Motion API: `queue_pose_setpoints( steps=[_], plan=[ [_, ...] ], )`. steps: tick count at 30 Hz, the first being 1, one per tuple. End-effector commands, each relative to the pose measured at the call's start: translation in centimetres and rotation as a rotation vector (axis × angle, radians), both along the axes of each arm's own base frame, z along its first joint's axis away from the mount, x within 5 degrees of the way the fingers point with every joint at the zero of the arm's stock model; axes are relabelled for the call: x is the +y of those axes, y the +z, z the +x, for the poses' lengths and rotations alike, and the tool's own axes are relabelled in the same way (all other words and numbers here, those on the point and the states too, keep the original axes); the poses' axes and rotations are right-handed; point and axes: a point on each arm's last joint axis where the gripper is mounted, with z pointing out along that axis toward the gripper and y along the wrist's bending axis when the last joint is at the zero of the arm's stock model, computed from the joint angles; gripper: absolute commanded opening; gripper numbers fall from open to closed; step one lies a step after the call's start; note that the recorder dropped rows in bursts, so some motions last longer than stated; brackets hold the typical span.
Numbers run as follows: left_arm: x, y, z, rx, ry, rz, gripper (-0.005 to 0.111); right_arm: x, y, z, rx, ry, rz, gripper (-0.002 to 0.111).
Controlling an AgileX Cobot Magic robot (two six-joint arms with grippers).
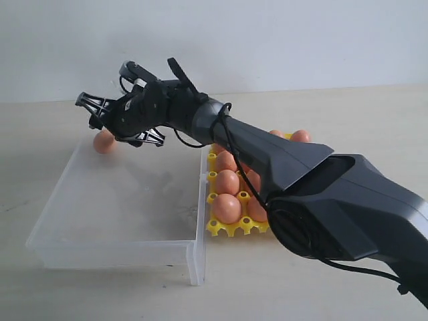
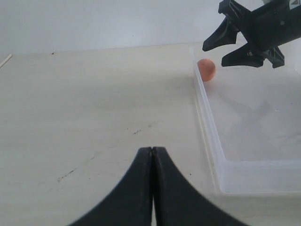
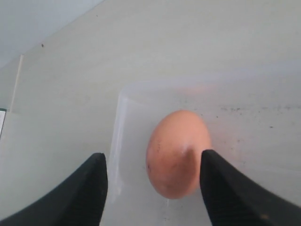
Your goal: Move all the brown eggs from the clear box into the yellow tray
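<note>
One brown egg lies in the far left corner of the clear box. My right gripper has reached across the box and hangs open just above that egg, which sits between its fingers near one of them. The egg also shows in the left wrist view, with the right gripper over it. The yellow tray to the right of the box holds several brown eggs; the arm hides part of it. My left gripper is shut and empty over bare table left of the box.
The box's near wall and left wall stand low above the light wooden table. The rest of the box floor holds nothing. A pale wall rises behind the table.
</note>
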Motion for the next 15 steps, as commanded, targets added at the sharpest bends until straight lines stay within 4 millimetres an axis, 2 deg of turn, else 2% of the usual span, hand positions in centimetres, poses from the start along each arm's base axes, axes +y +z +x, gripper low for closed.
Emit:
queue_pose_setpoints(
  steps=[1, 15],
  plan=[
    [0.0, 0.2, 0.0, -0.015, -0.005, -0.004, 0.000, 0.2, -0.6, 0.1, -0.011, -0.006, 0.019, 0.056],
    [0.0, 0.2, 0.0, -0.015, -0.005, -0.004, 0.000, 0.3, -2.4, 0.5, -0.034, -0.046, 0.063, 0.054]
  ],
)
